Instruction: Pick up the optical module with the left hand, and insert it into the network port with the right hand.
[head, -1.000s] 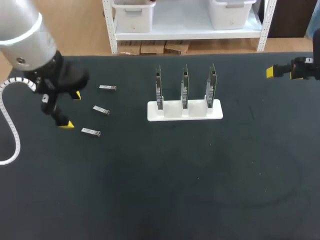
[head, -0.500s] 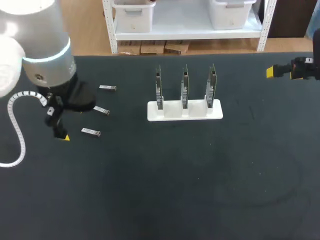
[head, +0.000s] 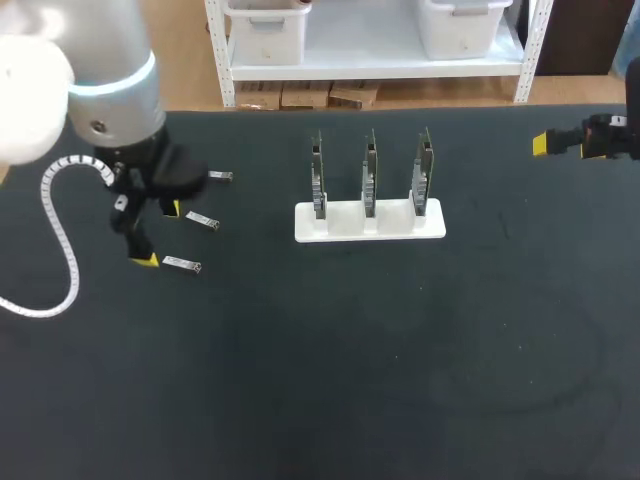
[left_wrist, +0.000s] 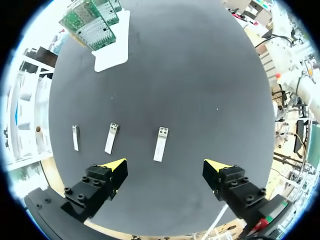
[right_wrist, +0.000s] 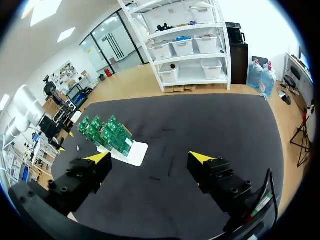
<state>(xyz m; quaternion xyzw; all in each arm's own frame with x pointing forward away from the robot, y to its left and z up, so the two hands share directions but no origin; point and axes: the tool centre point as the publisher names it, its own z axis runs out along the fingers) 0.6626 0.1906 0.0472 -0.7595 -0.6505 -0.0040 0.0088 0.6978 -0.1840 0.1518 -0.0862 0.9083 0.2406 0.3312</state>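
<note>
Even, bright overhead light falls on the matte black tabletop (head: 400, 380), which stays dull and dark. The white stand (head: 370, 222) throws only a faint, soft shadow. The left arm (head: 100, 70), at ten o'clock, shines pale. From the left wrist, a weak grey sheen lies ahead of the pincer (left_wrist: 166, 166).

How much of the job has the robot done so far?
Nothing is finished yet. All three optical modules lie loose on the table. The left claw hangs open right by them, gripping nothing. The right claw is open and empty. Left to do: grab one, pass it over, plug it into a network card port.
</note>
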